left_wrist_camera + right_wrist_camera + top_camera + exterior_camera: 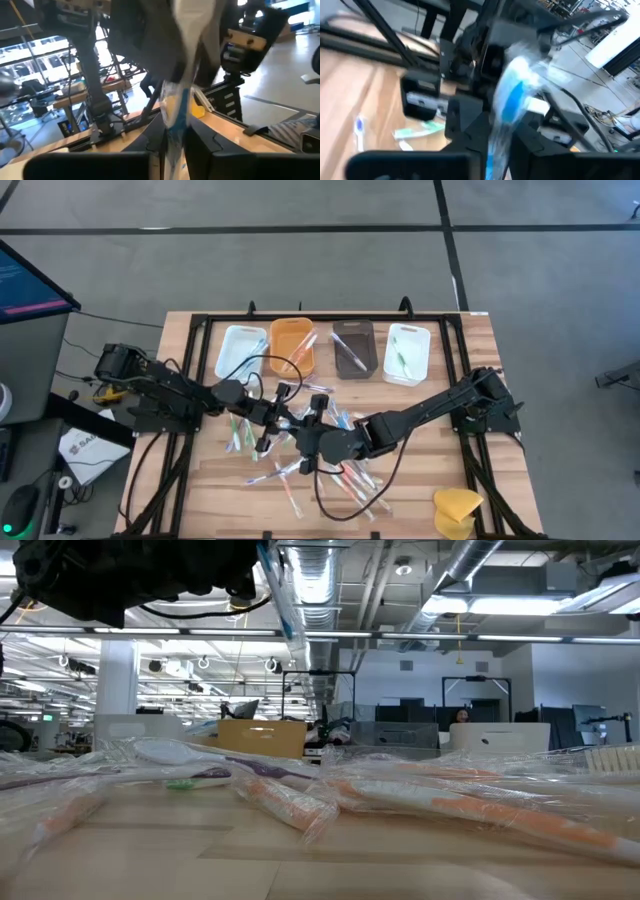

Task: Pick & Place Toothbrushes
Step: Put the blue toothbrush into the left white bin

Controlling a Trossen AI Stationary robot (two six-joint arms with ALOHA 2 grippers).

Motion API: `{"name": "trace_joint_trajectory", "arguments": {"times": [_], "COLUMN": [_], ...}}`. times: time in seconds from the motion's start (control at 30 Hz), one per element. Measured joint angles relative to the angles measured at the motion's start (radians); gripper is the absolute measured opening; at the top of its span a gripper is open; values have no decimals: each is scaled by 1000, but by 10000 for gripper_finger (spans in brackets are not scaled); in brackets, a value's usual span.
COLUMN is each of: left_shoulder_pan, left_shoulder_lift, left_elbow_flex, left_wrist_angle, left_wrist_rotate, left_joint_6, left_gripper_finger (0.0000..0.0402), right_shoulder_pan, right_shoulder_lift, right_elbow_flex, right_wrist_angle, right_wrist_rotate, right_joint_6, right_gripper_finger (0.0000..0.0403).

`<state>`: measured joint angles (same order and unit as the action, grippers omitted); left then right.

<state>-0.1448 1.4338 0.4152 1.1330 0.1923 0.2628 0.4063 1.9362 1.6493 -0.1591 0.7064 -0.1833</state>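
Observation:
A blue toothbrush (511,102) in a clear wrapper hangs in the air over the middle of the table, held between both grippers. My left gripper (285,423) comes in from the table's left and my right gripper (303,435) from the right; they meet tip to tip. Each wrist view shows the wrapped toothbrush (176,117) between that arm's own fingers. In the low view it slants down (283,600) below the dark grippers. Many more wrapped toothbrushes (300,470) lie flat on the wooden table beneath. My left gripper pinches the wrapped toothbrush (175,137) between its two fingers, which come nearly level from the table's left and lie across it. The toothbrush stands steeply, clear of the table. My right gripper has the same toothbrush's wrapper (499,135) between its two fingers, coming from the table's right and slanting slightly down. Blur hides which part of the brush they meet.
Along the far side stand a white tray (240,350), an orange tray (292,345), a brown tray (352,348) and another white tray (407,352). A yellow lump (457,508) lies at the near right corner. Black frame rails edge the table.

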Motion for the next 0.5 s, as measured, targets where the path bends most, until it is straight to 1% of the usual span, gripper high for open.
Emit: {"name": "trace_joint_trajectory", "arguments": {"times": [0.1,0.17,0.3,0.4,0.5], "left_shoulder_pan": [0,0,0,0,0], "left_shoulder_lift": [0,0,0,0,0], "left_elbow_flex": [0,0,0,0,0], "left_wrist_angle": [-1,-2,-19,-52,-63], "left_wrist_rotate": [-9,-9,-31,-76,-101], "left_joint_6": [-1,-1,-1,0,1], "left_gripper_finger": [35,35,35,35,35], "right_shoulder_pan": [3,13,52,94,138], "right_shoulder_lift": [1,1,-17,-59,-112], "right_elbow_flex": [0,0,0,0,0], "right_wrist_angle": [-32,-55,-201,-381,-559], "right_wrist_rotate": [7,30,155,241,260], "right_joint_6": [0,3,66,207,395], "right_gripper_finger": [83,109,169,206,228]}}
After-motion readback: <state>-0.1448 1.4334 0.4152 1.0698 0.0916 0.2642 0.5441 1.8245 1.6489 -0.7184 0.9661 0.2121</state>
